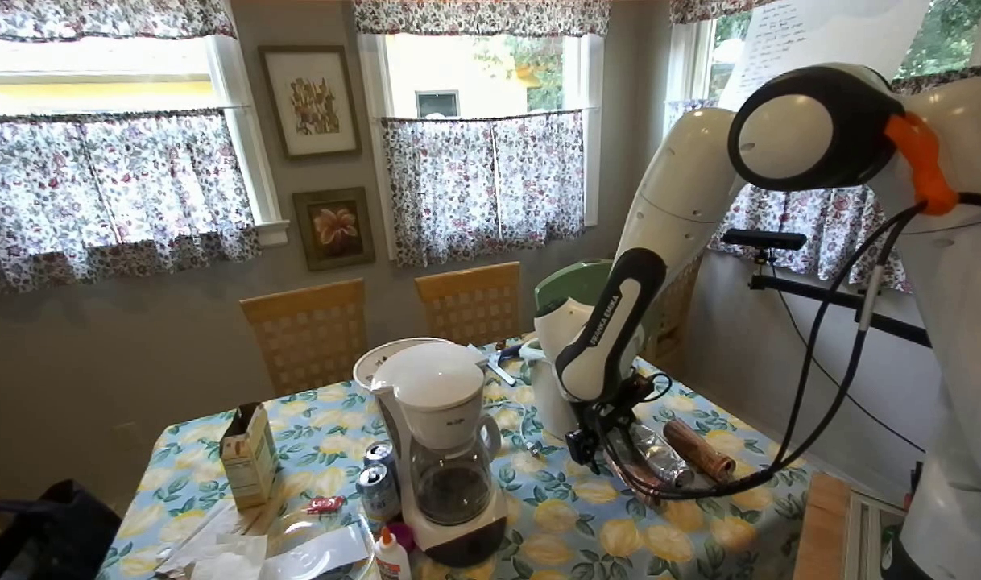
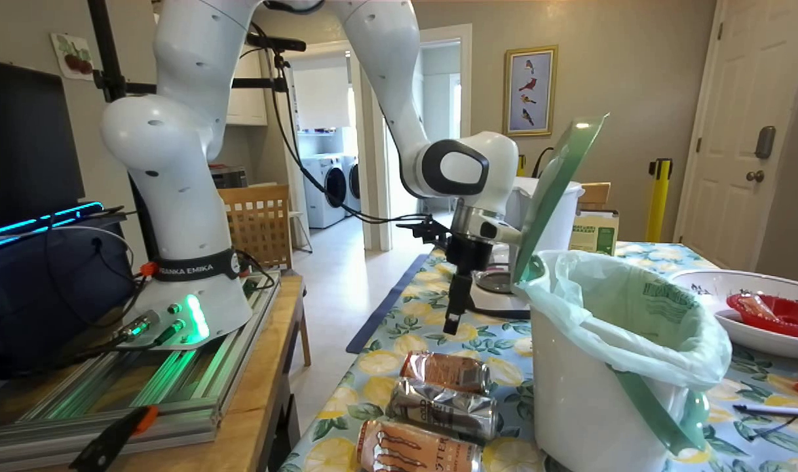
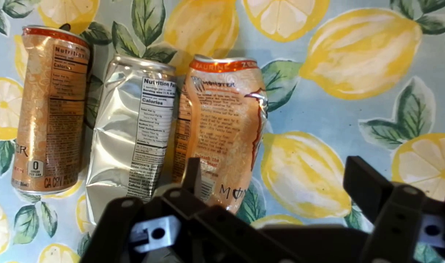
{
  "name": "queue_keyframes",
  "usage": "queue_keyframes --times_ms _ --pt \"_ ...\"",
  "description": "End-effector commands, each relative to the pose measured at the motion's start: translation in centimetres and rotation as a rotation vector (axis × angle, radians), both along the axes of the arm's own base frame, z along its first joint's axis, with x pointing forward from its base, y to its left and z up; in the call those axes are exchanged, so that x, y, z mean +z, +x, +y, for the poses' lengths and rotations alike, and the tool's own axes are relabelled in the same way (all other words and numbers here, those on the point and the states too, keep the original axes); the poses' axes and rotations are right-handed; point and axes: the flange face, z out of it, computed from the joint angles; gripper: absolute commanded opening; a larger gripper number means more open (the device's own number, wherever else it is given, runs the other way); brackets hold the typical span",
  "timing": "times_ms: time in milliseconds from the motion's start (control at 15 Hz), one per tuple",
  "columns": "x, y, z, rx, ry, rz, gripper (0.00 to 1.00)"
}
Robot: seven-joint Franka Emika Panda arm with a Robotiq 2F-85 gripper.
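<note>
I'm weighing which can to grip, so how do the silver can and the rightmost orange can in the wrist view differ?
The silver can is shiny metal-coloured; the orange can is orange with a redder band at one end. The silver can lies mid-row; the orange can lies at the row's end, nearer the open tool. Both lie on their sides on the lemon-print tablecloth, and both are dented.

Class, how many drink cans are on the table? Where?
5: orange can, silver can, another orange can lying side by side near the bin; front can and rear can standing by the coffee maker. Others may be hidden.
</note>
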Motion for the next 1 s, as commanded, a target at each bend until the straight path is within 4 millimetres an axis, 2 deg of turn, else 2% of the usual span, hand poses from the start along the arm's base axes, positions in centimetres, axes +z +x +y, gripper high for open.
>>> queue_keyframes --times_ms 0,800,933 --pt "-1.1 0.0 0.1 0.003 -0.057 0.028 1.0" --pt "-3.8 -0.1 0.8 0.037 -0.185 0.042 1.0" --pt "-4.1 0.0 0.9 0.041 -0.195 0.053 0.79"
